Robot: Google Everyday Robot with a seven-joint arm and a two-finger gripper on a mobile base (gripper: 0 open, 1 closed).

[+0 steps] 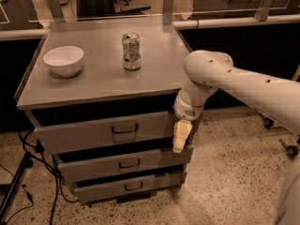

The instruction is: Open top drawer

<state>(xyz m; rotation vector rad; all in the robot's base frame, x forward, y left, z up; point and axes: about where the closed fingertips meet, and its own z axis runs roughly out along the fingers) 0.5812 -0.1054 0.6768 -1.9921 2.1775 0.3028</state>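
Grey cabinet with the gripper at the right end of the top drawer [79, 136].

On the cabinet top [93, 78], a white bowl [63, 60] sits left and a can [131, 51] mid-top. The top drawer lies directly beneath, its loop handle [124, 129] central. The gripper [180, 142] points down against the panel's right edge; how wide it is set cannot be told.

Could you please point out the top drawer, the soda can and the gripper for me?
top drawer [75, 135]: camera view, bare left half of its front panel.
soda can [131, 51]: camera view, middle of its side.
gripper [180, 143]: camera view, its pale lower end, by the top drawer's right front corner.
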